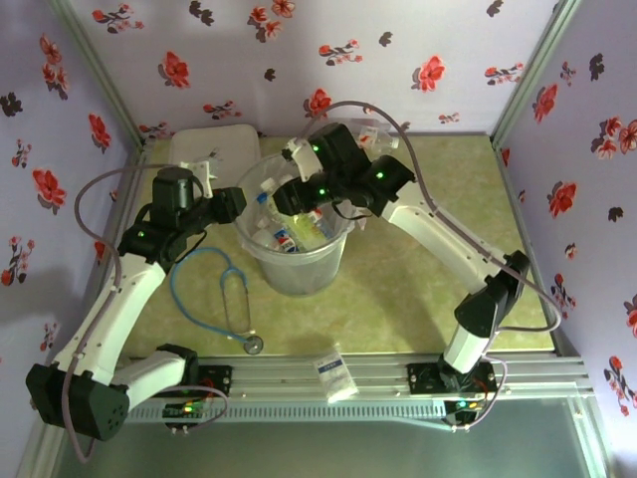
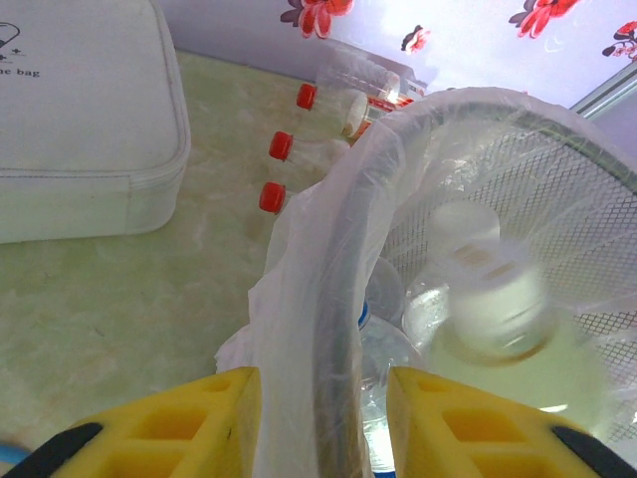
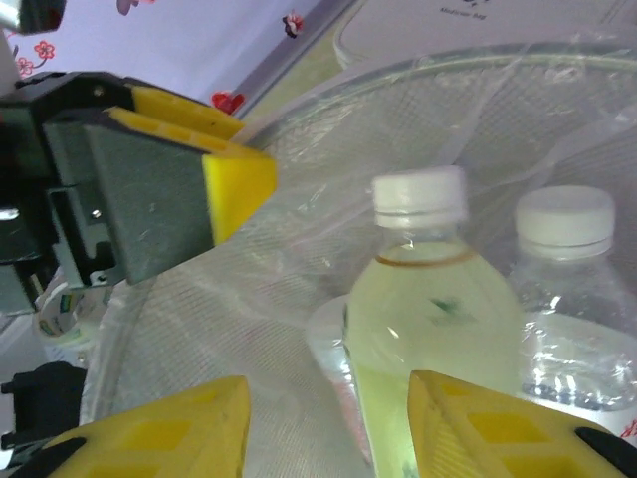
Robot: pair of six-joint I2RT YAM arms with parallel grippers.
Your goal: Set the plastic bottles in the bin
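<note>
Left gripper [image 2: 320, 380]: fingers clamp the bag-lined rim of the bin [image 1: 299, 277], one inside and one outside. Right gripper [image 3: 328, 386]: above the bin, fingers apart, empty. A white-capped bottle [image 3: 435, 309] (yellowish liquid) is inside the bin. Three red-capped bottles [image 2: 317, 149] lie on the table [image 1: 398, 299] just behind it.

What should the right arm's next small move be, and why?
Probably lift the right gripper straight up out of the bin. A white-capped bottle is already inside, and red-capped bottles lie outside the rim, waiting to be picked. The left gripper clamps that rim, so the bin looks steadied.
</note>
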